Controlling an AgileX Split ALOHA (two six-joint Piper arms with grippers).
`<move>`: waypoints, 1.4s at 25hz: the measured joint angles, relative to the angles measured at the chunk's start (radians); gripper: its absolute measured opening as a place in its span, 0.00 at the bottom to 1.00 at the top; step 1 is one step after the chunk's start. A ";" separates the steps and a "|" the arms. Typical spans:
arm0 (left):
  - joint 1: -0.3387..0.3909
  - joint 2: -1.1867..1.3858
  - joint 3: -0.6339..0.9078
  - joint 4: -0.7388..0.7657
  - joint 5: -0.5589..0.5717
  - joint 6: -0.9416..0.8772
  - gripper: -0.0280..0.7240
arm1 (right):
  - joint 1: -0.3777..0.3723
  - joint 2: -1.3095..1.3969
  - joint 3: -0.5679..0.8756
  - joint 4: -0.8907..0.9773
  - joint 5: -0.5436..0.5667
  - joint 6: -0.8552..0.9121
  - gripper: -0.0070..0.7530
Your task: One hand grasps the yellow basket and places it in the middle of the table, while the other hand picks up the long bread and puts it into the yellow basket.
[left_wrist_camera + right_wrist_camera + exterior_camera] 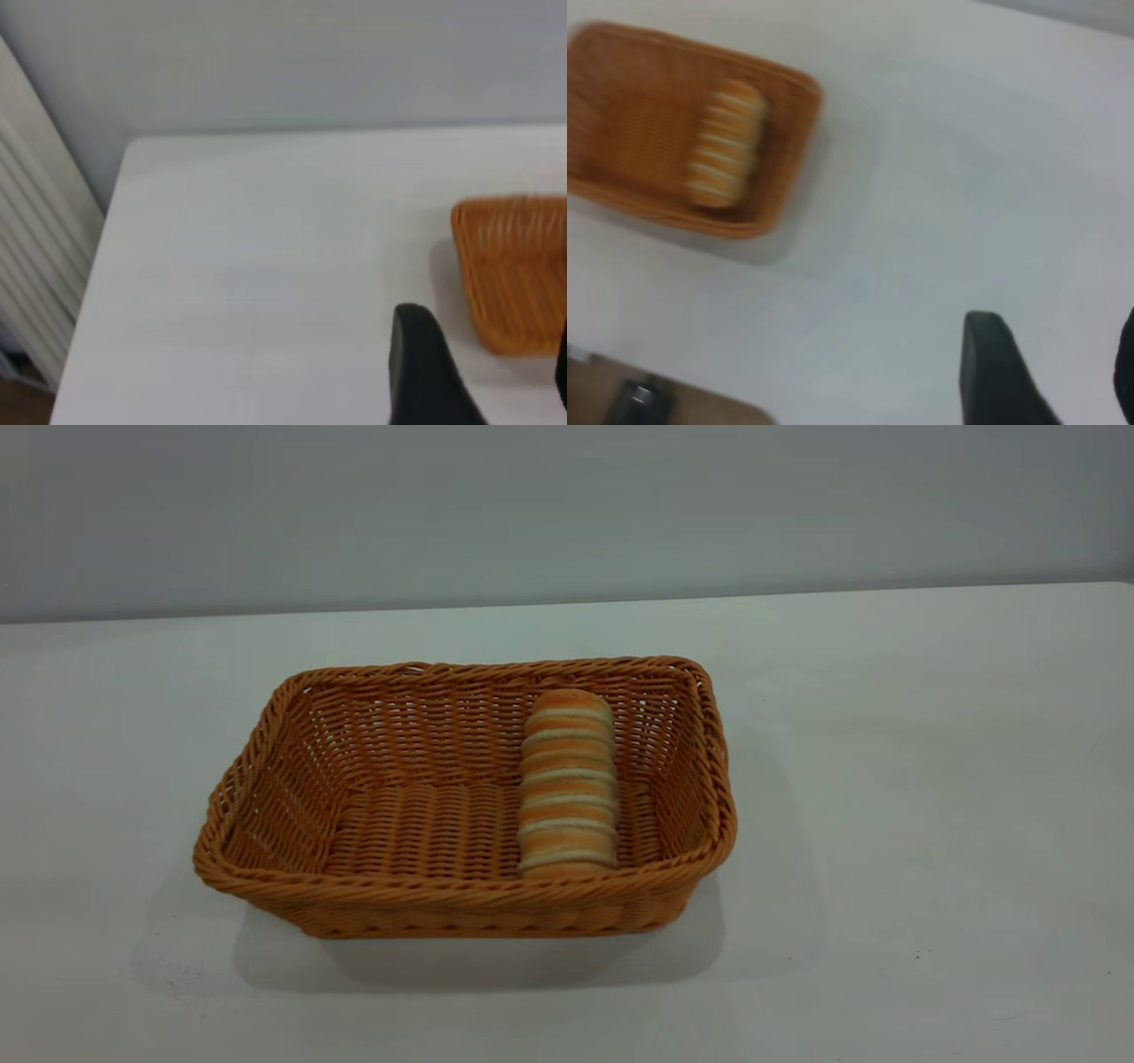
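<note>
The yellow basket [461, 895] stands in the middle of the table [912, 779], and the long bread [567, 784] lies inside it toward its right end, running front to back. Neither arm shows in the exterior view. My left gripper [492, 354] hovers open over bare tabletop, well off one end of the basket [518, 266], with nothing between its fingers [425, 372]. The right gripper [1054, 354] is open too and holds nothing. It is high above the table, far from the basket [629, 115] and the bread [726, 142].
A plain grey wall [567, 505] rises behind the table. The left wrist view shows the table's far corner and a white ribbed panel [35, 266] beside it. The right wrist view shows a table edge with brown floor and a dark object [638, 403] beyond.
</note>
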 joint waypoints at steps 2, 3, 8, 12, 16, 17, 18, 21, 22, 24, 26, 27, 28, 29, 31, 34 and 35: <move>0.000 -0.056 0.086 -0.002 0.000 0.000 0.59 | 0.000 -0.124 0.074 0.036 0.000 0.000 0.50; 0.000 -0.085 0.130 -0.002 0.000 0.000 0.59 | 0.000 -0.173 0.115 0.043 0.000 0.000 0.50; 0.000 -0.207 0.312 -0.008 -0.005 -0.001 0.59 | 0.000 -0.414 0.311 0.020 0.000 -0.033 0.50; 0.000 -0.255 0.436 -0.066 -0.024 -0.001 0.59 | 0.000 -0.546 0.462 -0.018 -0.008 -0.087 0.50; 0.000 -0.260 0.490 -0.119 -0.070 0.000 0.59 | 0.000 -0.621 0.617 -0.029 -0.066 -0.093 0.50; 0.000 -0.260 0.490 -0.122 -0.079 0.000 0.59 | 0.000 -0.630 0.645 -0.030 -0.075 -0.095 0.50; 0.000 -0.260 0.490 -0.124 -0.083 0.000 0.59 | 0.000 -0.633 0.664 -0.034 -0.076 -0.095 0.50; 0.000 -0.260 0.490 -0.125 -0.088 0.005 0.59 | 0.000 -0.633 0.673 -0.038 -0.093 -0.095 0.50; 0.000 -0.260 0.490 -0.125 -0.088 0.004 0.59 | 0.000 -0.633 0.673 -0.039 -0.096 -0.095 0.50; 0.000 -0.260 0.490 -0.125 -0.086 0.004 0.59 | 0.000 -0.633 0.673 -0.041 -0.096 -0.095 0.50; 0.000 -0.260 0.490 -0.125 -0.072 0.004 0.59 | 0.000 -0.633 0.673 -0.042 -0.096 -0.095 0.50; 0.000 -0.260 0.490 -0.125 -0.060 0.004 0.59 | 0.000 -0.633 0.673 -0.042 -0.096 -0.095 0.50; 0.000 -0.260 0.490 -0.125 -0.050 0.004 0.59 | 0.000 -0.633 0.673 -0.042 -0.096 -0.095 0.50; 0.000 -0.260 0.490 -0.125 -0.034 0.004 0.59 | 0.000 -0.633 0.673 -0.042 -0.096 -0.095 0.50; 0.000 -0.260 0.490 -0.126 -0.007 0.004 0.59 | 0.000 -0.633 0.673 -0.043 -0.096 -0.095 0.50; 0.000 -0.260 0.495 -0.126 -0.007 0.003 0.59 | 0.000 -0.633 0.673 -0.043 -0.097 -0.095 0.50; 0.000 -0.260 0.498 -0.127 -0.007 0.001 0.59 | 0.000 -0.633 0.673 -0.043 -0.097 -0.095 0.50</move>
